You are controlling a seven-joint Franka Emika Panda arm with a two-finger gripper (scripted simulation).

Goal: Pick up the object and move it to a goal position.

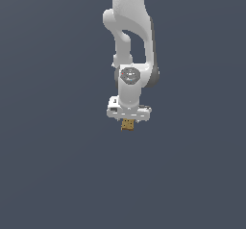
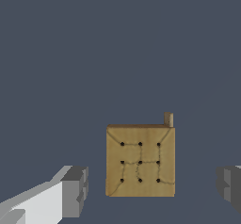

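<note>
The object (image 2: pixel 140 161) is a small flat tan-brown squarish block with dark grooves and dots on top and a small peg at one corner. In the wrist view it lies on the grey surface between my two grey fingertips (image 2: pixel 75 191), with a clear gap on each side. My gripper (image 2: pixel 151 188) is open around it. In the exterior view the white arm points straight down and the gripper (image 1: pixel 128 122) sits right over the block (image 1: pixel 127 125), which peeks out just below the hand. I cannot tell from that view whether the block rests on the surface.
A plain dark grey surface (image 1: pixel 57 165) fills both views. No other objects show. No goal marker is visible.
</note>
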